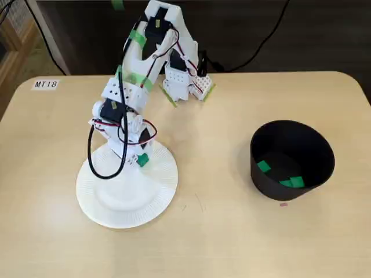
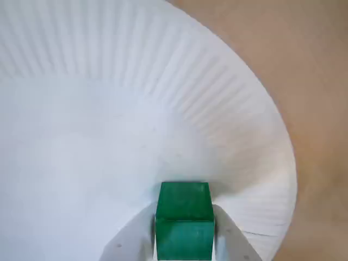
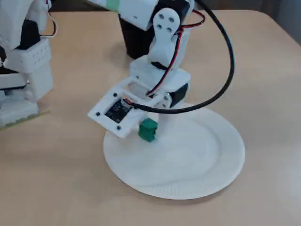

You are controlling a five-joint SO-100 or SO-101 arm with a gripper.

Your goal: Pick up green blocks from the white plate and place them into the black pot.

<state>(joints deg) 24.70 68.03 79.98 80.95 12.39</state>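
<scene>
Firstly, gripper (image 2: 185, 242): fingers (image 2: 231, 242) were clamped on one green block (image 2: 185, 209), by the white plate's (image 2: 109, 109) edge nearest the arm base (image 1: 185, 81). I judged best a straight lift clear before swinging across to the black pot (image 1: 272, 186).

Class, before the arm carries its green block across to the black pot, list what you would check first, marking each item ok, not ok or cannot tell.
1. Grip: the green block sits between both fingers of the claw: ok.
2. Lift: block clear of the white plate: cannot tell.
3. Target: black pot upright, open, green blocks inside: ok.
4. Route: table between plate and pot bare: ok.
5. Wiring: black cable clear of the plate: cannot tell.
</scene>
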